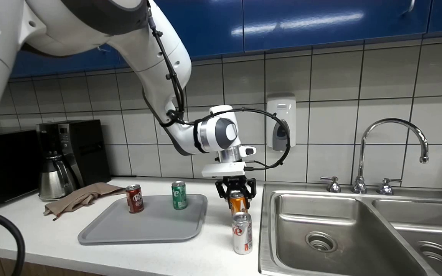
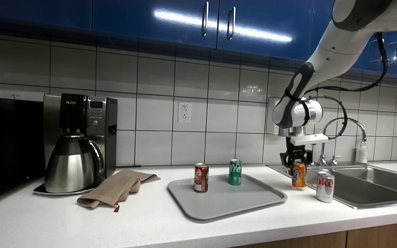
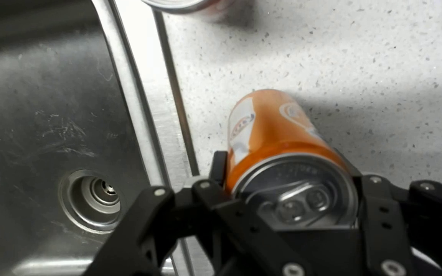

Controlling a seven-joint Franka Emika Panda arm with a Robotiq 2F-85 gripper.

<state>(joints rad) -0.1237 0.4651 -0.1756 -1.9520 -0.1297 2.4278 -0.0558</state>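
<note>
Speckled white surface, glossy blue cabinets above. So far, dark red metal can and green metal can sit on the flat gray tray; just off it, black tool has an orange metal can gripped, silver metal can untouched.

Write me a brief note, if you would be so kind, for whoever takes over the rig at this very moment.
Pincer: closed on the orange can near its top; whether the can's base is clear of the counter is hard to tell.
Things: dark red can and green can stand upright on the gray tray; silver can stands upright on the counter, beside the sink and near the orange can.
Done: orange can gripped; two cans on the tray.
Left: orange can not yet released; it and the silver can are off the tray.
</note>
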